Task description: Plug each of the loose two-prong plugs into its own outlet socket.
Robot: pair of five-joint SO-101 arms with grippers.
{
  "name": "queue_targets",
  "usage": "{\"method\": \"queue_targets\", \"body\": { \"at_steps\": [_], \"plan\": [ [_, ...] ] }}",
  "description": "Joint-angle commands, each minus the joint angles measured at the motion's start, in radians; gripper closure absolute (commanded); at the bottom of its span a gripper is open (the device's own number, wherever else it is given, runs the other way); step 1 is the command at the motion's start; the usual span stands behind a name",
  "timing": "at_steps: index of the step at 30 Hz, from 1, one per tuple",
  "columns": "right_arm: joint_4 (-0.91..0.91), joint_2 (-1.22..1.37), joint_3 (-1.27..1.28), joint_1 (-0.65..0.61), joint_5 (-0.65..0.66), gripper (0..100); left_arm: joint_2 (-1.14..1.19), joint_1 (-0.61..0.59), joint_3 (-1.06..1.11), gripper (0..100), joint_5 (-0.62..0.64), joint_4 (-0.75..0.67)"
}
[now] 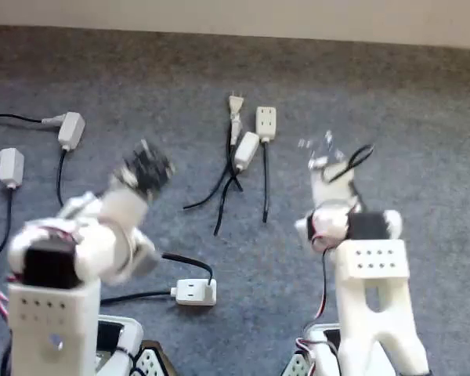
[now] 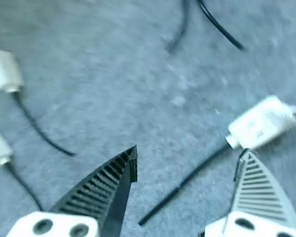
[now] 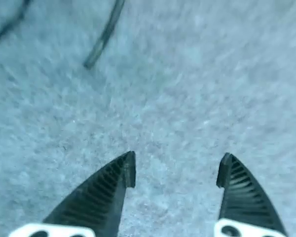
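A loose two-prong plug (image 1: 236, 105) lies on the grey carpet at the back middle. Just right of it are two white socket blocks (image 1: 265, 122) (image 1: 246, 150) on black cords. Two more white blocks (image 1: 70, 129) (image 1: 10, 166) lie at the far left, and another white socket (image 1: 196, 291) lies near the front. My left gripper (image 1: 145, 167) (image 2: 190, 150) hangs open above the carpet with nothing in it, a white block (image 2: 261, 123) just beyond one fingertip. My right gripper (image 1: 323, 149) (image 3: 178, 156) is open over bare carpet, right of the middle cords.
Black cords (image 1: 223, 188) trail forward from the middle blocks, and one cord end (image 3: 103, 34) lies ahead of my right gripper. Cords (image 1: 59, 176) also run from the left blocks. The arm bases stand at the front edge.
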Motion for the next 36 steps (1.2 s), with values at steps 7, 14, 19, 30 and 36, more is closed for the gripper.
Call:
{"method": "queue_targets", "body": {
  "at_steps": [7, 14, 19, 30, 36],
  "plan": [
    [-0.291, -0.038, 0.318, 0.015, -0.009, 73.5, -0.311, 0.051, 0.387, 68, -0.253, -0.044],
    [-0.349, -0.039, 0.357, 0.015, -0.011, 73.5, -0.354, 0.248, 0.572, 68, -0.295, -0.184],
    [-0.354, -0.038, 0.357, 0.015, -0.075, 73.5, -0.354, 0.390, 0.707, 68, -0.288, -0.315],
    [-0.418, -0.045, 0.410, 0.012, -0.075, 73.5, -0.354, 0.424, 0.869, 68, -0.292, -0.549],
    [-0.420, -0.045, 0.410, 0.010, -0.074, 73.5, -0.363, 0.424, 0.992, 68, -0.293, -0.661]
  ]
}}
